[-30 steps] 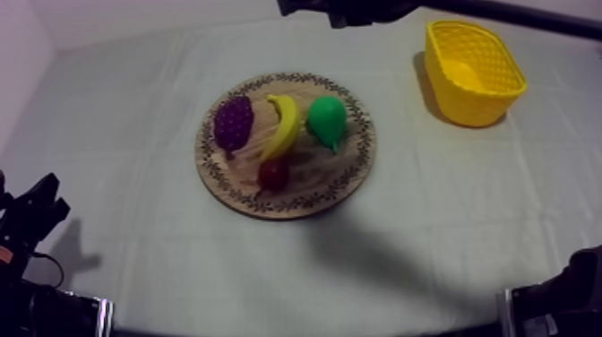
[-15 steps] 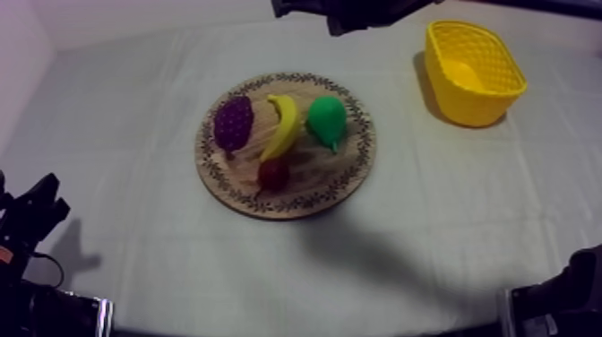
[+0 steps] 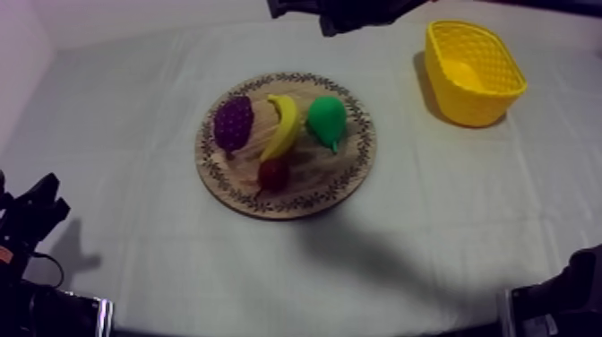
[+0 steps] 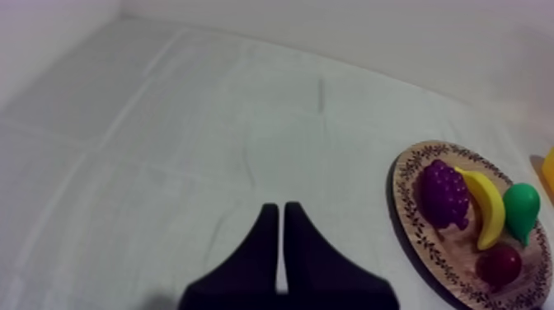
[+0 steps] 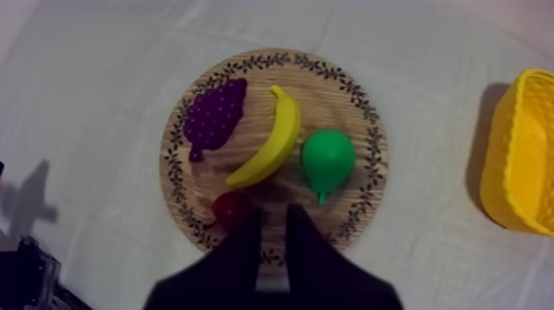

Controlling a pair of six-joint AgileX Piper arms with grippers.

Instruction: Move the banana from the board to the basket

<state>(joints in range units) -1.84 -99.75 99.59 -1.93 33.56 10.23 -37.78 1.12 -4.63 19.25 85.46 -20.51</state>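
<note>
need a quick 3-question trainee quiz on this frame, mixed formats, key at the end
1. True or false: the curved yellow toy banana lies on the round wooden board with the patterned rim, between the purple bunch of grapes and the green pear.
2. The small red fruit sits: A touching the pear; B at one end of the banana; C on top of the grapes.
3. Fill in: the left gripper has its two black fingers together as a narrow wedge, so it is ____.
Key: 1 true; 2 B; 3 shut.
</note>
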